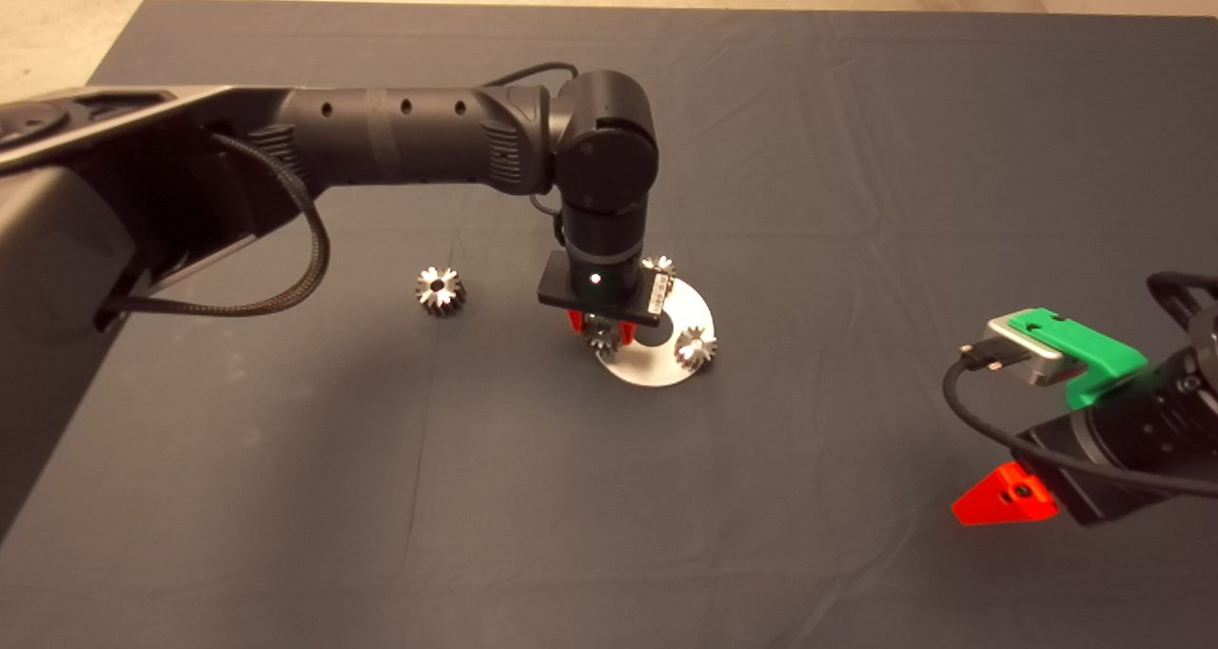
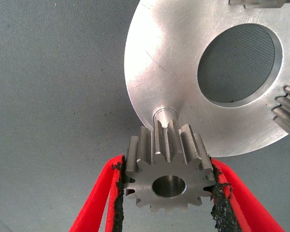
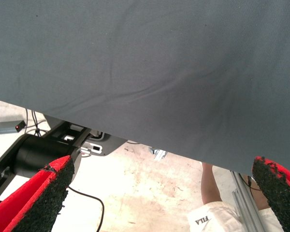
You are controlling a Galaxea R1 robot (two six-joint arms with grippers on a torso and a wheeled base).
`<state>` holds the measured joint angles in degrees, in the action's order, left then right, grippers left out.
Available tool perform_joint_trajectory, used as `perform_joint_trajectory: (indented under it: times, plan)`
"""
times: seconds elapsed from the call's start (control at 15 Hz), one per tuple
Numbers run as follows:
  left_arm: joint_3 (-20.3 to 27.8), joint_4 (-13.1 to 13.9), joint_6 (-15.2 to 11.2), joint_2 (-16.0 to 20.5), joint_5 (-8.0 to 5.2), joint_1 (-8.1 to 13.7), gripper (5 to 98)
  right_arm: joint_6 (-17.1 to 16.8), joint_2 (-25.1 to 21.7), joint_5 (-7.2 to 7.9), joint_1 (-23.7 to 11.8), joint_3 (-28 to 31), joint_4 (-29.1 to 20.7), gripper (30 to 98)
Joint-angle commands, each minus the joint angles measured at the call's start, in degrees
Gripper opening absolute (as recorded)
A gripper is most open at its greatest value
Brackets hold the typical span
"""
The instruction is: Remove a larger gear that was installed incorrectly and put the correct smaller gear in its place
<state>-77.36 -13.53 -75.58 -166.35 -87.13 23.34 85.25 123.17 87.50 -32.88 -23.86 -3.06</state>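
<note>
At 4 o'clock on the table (image 1: 285,535), nearest the head camera, the right end effector (image 3: 162,166) is seen parked, its fingers spread wide apart on nothing. Farther in, toward the mat's middle, the left end effector (image 2: 168,193) is clamped on the smaller gear (image 2: 164,159), both pads pressed against its teeth. The gear is held at 9 o'clock of the round metal plate (image 2: 174,58), just beside a bare peg (image 2: 163,115) and apparently not yet seated on it. Two more gears are mounted on the plate, one at 4 o'clock (image 1: 695,347) and one at 12 o'clock (image 1: 657,266). Well apart from the plate, at its 9 o'clock, the larger gear (image 1: 439,290) lies alone on the mat. Removal is therefore judged done and installation to be in hand. The next move calls for the gear's bore to be centred over the peg and lowered squarely before release. Whether the held gear touches the peg cannot be told. The 12 o'clock gear is partly hidden by the wrist in the head view, and both mounted gears are cut off in the left wrist view, so the gear sizes are hard to compare.
</note>
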Motion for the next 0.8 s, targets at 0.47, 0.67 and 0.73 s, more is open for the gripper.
perform_joint_trajectory:
  times: [0.47, 0.67, 0.73]
  plan:
    - [-1.64, -0.53, 0.70, -0.51, -7.88, 1.09, 37.6, -0.35, -0.25, 0.03, -0.79, 0.05, -2.04, 97.7]
    - [-1.55, -0.53, 0.63, -0.60, -7.88, 1.09, 37.6, -0.35, -0.25, 0.03, -0.79, 0.05, -2.04, 97.7]
    - [-1.59, -0.53, 0.70, -0.91, -7.88, 1.09, 37.6, -0.35, -0.25, 0.03, -0.79, 0.05, -2.04, 97.7]
